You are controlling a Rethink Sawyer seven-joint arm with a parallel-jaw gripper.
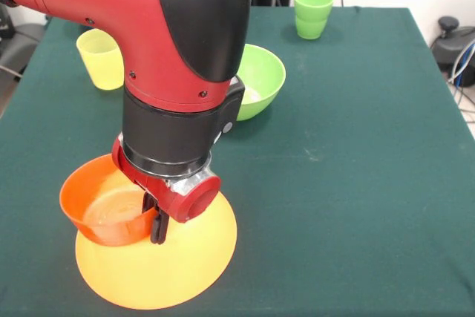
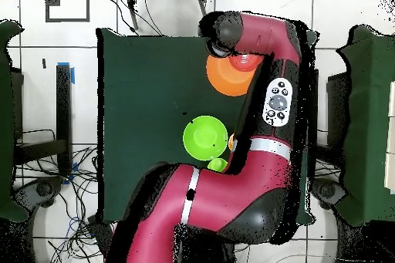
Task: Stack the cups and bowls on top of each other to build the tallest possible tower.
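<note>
A plate and a bowl are together near the front edge of the dark green cloth-covered table point(image 1: 356, 183): a large, flat yellow-orange plate, and a small orange-red glossy bowl point(image 1: 100, 209) held upright above its left part, somewhat tilted. The red and black Sawyer arm point(image 1: 148, 27) comes down over them, and its gripper point(image 1: 158, 222) has its dark fingers at the right-hand rim of the small bowl, apparently pinching the wall, so the hand looks closed on that bowl. Farther back, a medium lime green plastic bowl point(image 1: 263, 79) stands upright, partly hidden by the arm. A pale yellow plastic cup point(image 1: 102, 59) stands to the left of the arm, well apart from the bowls. Near the far edge, lime green plastic cups point(image 1: 312, 12) are nested one in another. In the overhead view the large orange plate point(image 2: 227, 75) shows beside the wrist, with the green bowl point(image 2: 204, 136) nearer the middle of the table.
</note>
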